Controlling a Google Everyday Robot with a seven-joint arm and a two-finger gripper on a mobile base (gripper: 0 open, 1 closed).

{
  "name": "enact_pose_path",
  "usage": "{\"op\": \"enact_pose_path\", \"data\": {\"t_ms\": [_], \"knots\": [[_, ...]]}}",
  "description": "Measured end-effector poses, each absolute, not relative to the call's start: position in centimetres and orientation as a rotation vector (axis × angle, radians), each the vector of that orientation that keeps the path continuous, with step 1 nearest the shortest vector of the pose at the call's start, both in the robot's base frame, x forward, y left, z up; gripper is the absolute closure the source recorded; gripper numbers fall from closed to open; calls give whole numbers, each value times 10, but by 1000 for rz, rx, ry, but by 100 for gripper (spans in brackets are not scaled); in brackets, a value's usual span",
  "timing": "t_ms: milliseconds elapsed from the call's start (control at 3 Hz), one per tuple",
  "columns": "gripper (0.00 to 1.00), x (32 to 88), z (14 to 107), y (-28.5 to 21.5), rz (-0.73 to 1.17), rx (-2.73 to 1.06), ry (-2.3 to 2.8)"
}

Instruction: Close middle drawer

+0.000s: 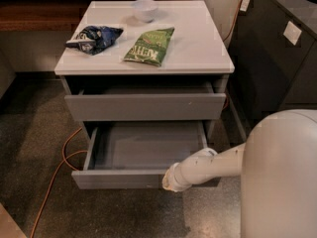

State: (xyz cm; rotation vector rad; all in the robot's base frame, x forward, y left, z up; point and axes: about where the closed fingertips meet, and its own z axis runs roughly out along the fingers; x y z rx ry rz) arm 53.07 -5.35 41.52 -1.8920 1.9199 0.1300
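Note:
The middle drawer (143,148) is pulled out from the grey cabinet, showing its wide shallow grey tray. Its flat front panel (116,179) faces me. My gripper (172,179), at the end of the white arm (213,163), is against the right part of that front panel. The panel's right end shows beyond it. Above it, the taller top drawer front (143,106) stands out a little from the cabinet.
On the white cabinet top (198,43) lie a blue snack bag (94,37), a green chip bag (149,45) and a white bowl (144,9). An orange cable (54,172) runs over the floor at the left. A dark cabinet (277,58) stands at the right.

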Motion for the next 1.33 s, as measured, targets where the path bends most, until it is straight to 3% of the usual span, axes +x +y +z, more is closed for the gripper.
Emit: {"op": "enact_pose_path", "data": {"t_ms": [1333], "knots": [[100, 601, 425, -69, 54, -1839, 1865]]}}
